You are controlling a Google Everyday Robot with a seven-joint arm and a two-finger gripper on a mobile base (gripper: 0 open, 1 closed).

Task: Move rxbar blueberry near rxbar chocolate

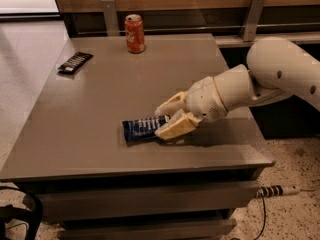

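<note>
The rxbar blueberry (141, 128), a flat bar in a dark blue wrapper, is held just above the grey table (110, 94) near its front edge. My gripper (159, 122) reaches in from the right and is low over the bar's right end. Its pale fingers (172, 128) are closed, one on the far side and one on the near side of that end. The bar is being lifted slightly off the table. The rxbar chocolate (75, 62), in a black wrapper, lies at the far left of the table, well away from the blue bar.
A red soda can (134, 33) stands upright at the back middle of the table. A wooden wall with metal brackets runs behind. My arm (280, 74) spans the right side. A power strip (280, 190) lies on the floor at the right.
</note>
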